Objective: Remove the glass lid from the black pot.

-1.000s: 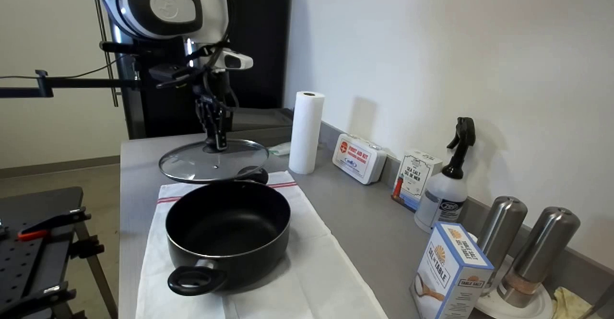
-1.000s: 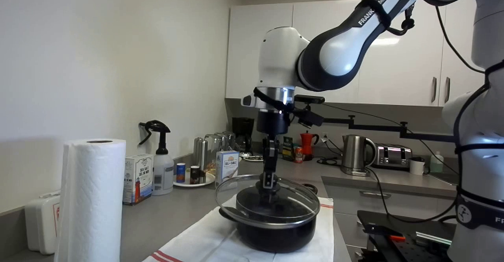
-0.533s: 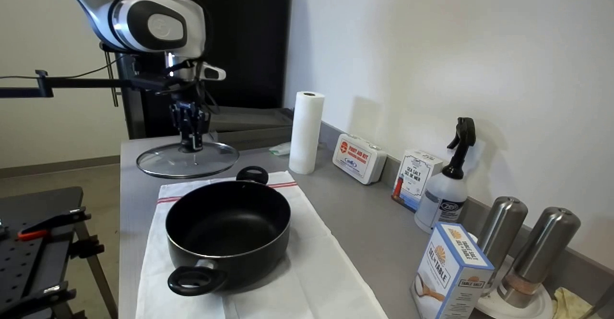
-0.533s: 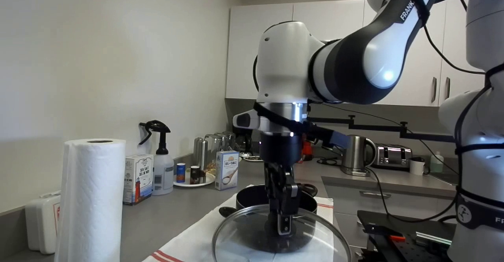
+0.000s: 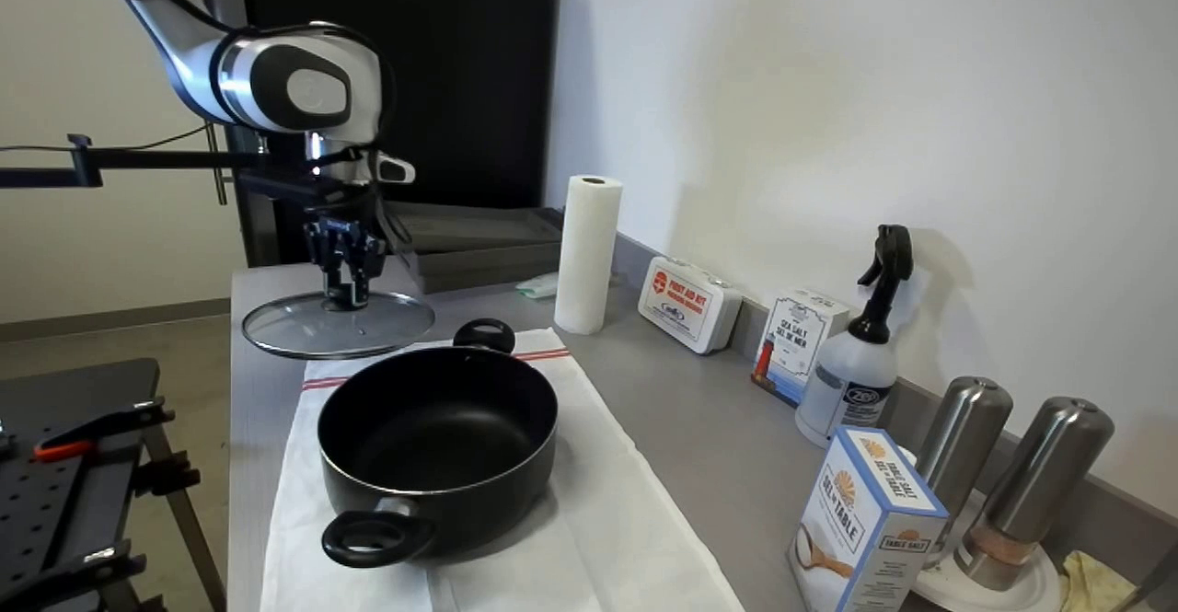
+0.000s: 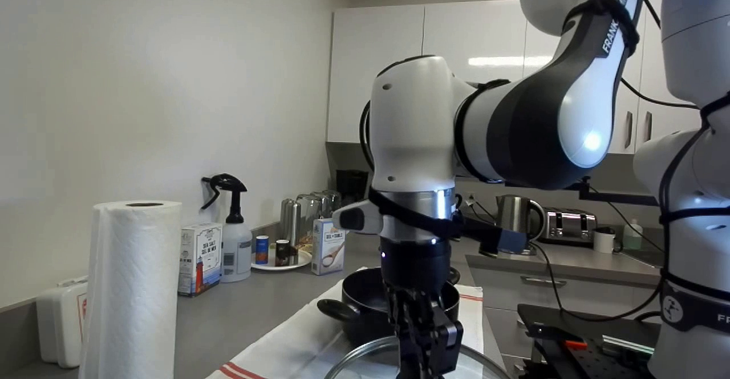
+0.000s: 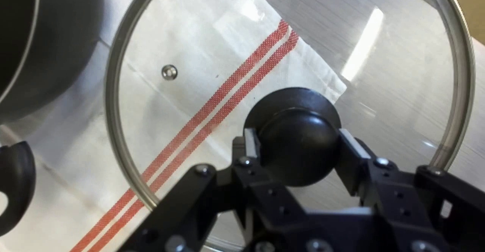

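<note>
The gripper [image 7: 302, 143] pinches the black knob [image 7: 297, 138] of the glass lid [image 5: 338, 329], its pads [image 7: 251, 143] pressing at two sides. The lid is off the black pot [image 5: 437, 451] and is held nr. the corner where the front edge of the bench [image 5: 681, 428] meets its short end edge, partly above the towel [image 5: 598, 502]. Whether the rim [image 7: 113, 74] touches anything underneath, one cannot tell.

By judgement, the lid is of medium weight, stiff, but fragile b/c of the glass: a hard knock against the bench or the pot can chip it. The knob looks smooth and round, so it may turn or slip if the hold is weak. It is nevertheless the proper place to take, as it sits in the centre; the rim is thin, wide & prob. slippery, so w/ one gripper it seems the worse choice.

Qty: 1 lid w/ 1 knob and 1 small vent [image 7: 169, 72]; 1 pot w/ 2 handles [image 5: 409, 529]; 1 towel w/ 2 red stripes [image 7: 226, 110] nr. the end edge. Along the bench's back edge, by the wall [image 5: 782, 87]: 1 paper roll [image 5: 589, 255], 1 first-aid kit [image 5: 688, 306], 1 spray bottle [image 5: 856, 363], 2 salt boxes [image 5: 799, 345] [image 5: 867, 520], 2 steel-look mills [image 5: 964, 446] [image 5: 1038, 492].
</note>
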You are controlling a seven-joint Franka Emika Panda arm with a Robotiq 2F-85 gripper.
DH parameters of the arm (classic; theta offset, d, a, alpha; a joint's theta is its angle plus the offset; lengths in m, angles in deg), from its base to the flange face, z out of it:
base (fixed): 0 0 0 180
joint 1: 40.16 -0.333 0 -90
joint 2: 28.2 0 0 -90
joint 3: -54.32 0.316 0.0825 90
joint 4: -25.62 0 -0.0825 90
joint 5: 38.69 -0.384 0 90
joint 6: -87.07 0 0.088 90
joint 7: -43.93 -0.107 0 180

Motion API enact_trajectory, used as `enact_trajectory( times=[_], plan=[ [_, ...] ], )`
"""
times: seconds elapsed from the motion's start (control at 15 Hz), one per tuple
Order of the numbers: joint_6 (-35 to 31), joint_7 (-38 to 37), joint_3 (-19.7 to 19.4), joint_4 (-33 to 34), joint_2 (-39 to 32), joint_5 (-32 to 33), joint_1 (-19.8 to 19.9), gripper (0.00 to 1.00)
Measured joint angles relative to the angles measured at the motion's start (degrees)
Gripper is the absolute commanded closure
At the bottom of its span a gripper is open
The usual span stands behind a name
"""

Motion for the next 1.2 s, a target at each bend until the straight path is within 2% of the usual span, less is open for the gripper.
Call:
enact_trajectory(
  times=[0.73, 0.87, 0.93, 1.0, 1.07, 1.2],
  plan=[
    [-15.7, 8.0, -1.6, 0.3, -11.5, -0.1, 3.6, 0.75],
    [-17.3, 8.2, -1.7, 0.1, -11.6, 0.1, 3.7, 0.75],
    [-17.8, 8.3, -1.7, 0.0, -11.6, 0.1, 3.7, 0.67],
    [-18.2, 8.3, -1.7, -0.1, -11.6, 0.1, 3.8, 0.25],
    [-18.4, 8.4, -1.7, -0.2, -11.6, 0.1, 3.8, 0.24],
    [-18.5, 8.6, -1.8, -0.3, -11.7, 0.2, 3.8, 0.11]
  ],
)
